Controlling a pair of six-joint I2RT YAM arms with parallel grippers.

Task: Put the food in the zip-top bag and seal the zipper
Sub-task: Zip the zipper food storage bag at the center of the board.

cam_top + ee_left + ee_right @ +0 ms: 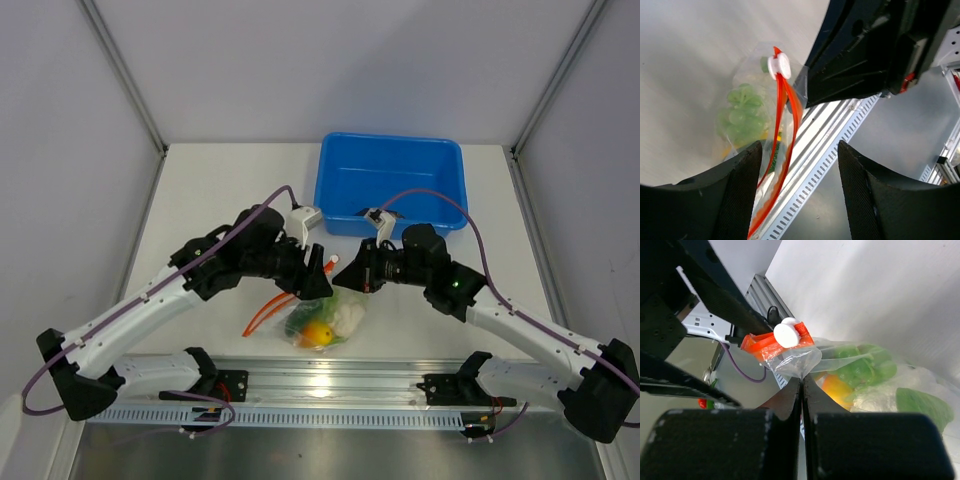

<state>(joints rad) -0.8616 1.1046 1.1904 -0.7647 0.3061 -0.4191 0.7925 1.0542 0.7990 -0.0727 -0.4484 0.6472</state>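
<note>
The zip-top bag point(325, 320) lies near the table's front edge, part lifted. It holds the orange-yellow mango point(320, 333), white cauliflower point(350, 315) and green pieces. The pea-like cluster point(742, 117) shows through the plastic, as do the mango point(837, 390) and the cluster point(865, 367) in the right wrist view. The orange-red zipper point(785, 135) with its white slider point(779, 65) hangs between my left gripper's point(800, 147) open jaws, close to the left finger. My right gripper point(801, 380) is shut on the bag's clear corner point(797, 360), just below the slider point(786, 334). In the top view both grippers meet over the bag's mouth.
A blue bin point(390, 180) stands at the back right, behind the grippers. A slotted aluminium rail point(330, 385) runs along the table's near edge, just in front of the bag. The zipper's loose end point(262, 318) trails to the bag's left.
</note>
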